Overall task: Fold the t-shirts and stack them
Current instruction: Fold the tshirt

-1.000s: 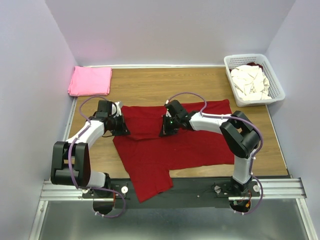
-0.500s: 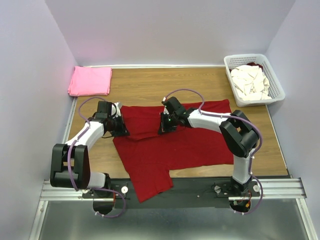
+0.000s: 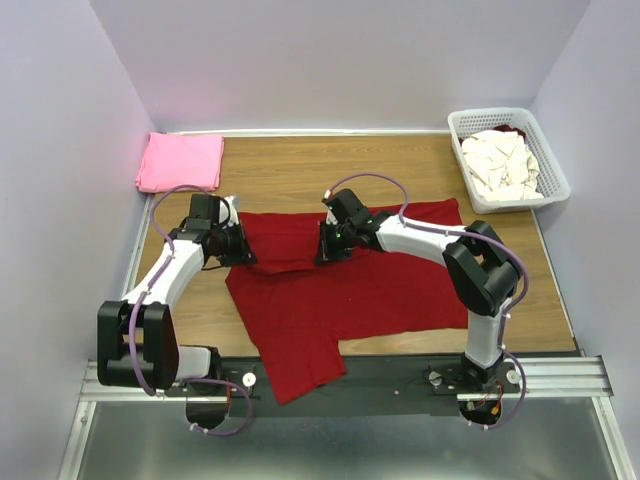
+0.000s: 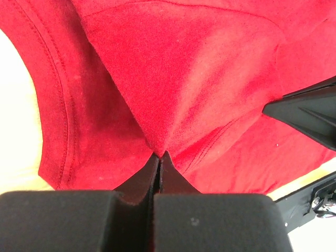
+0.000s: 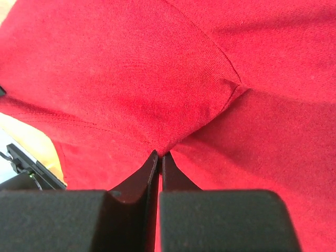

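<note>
A dark red t-shirt [image 3: 340,290] lies spread across the middle of the wooden table, one part hanging over the near edge. My left gripper [image 3: 238,250] is shut on a pinch of its cloth [image 4: 199,68] near the left edge, well below the upper edge. My right gripper [image 3: 325,248] pinches the same shirt [image 5: 131,68] left of its middle, well below the upper edge, jaws all but together with cloth peaking at the tips. A strip of cloth between the two grippers is doubled over. A folded bright pink t-shirt [image 3: 180,162] lies at the far left corner.
A white lattice basket [image 3: 488,112] at the far right holds crumpled cream-white t-shirts [image 3: 498,165]. Pale walls close in the table on three sides. A black rail [image 3: 420,372] runs along the near edge by the arm bases.
Both grippers have shifted slightly away from the bases and upward, carrying the pinched cloth of the red shirt with them. The rest of the shirt has not moved.
</note>
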`<state>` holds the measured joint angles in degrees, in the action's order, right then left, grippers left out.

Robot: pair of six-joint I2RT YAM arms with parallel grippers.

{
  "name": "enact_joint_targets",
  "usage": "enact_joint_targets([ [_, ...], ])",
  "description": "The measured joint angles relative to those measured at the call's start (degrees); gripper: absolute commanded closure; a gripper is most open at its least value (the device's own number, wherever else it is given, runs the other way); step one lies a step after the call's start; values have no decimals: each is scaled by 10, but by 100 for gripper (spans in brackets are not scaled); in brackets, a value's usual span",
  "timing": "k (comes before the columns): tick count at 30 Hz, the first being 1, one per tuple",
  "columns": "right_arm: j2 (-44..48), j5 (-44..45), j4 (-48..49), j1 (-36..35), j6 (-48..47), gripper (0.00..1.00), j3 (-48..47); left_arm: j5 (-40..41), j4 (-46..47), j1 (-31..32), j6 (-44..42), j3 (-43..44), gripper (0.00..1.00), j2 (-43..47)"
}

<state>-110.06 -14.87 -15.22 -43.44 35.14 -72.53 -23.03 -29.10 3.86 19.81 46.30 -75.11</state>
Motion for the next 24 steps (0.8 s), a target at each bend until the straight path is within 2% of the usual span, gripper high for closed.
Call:
enact_joint_targets([
  [3,5,0,-8,0,-3,74,-1,0,-9,0,1,0,71,1],
  [4,7,1,-12,0,-4,66,-1,1,-12,0,1,0,60,4],
  [6,12,1,-16,0,-7,63,0,3,-16,0,0,-2,50,17],
  [13,24,2,-17,0,-10,62,5,5,7,0,14,-56,46,69],
  [18,21,1,-16,0,-9,62,6,5,30,0,17,-97,44,64],
  [24,4,-10,-7,0,0,58,10,14,68,0,19,-98,44,32],
])
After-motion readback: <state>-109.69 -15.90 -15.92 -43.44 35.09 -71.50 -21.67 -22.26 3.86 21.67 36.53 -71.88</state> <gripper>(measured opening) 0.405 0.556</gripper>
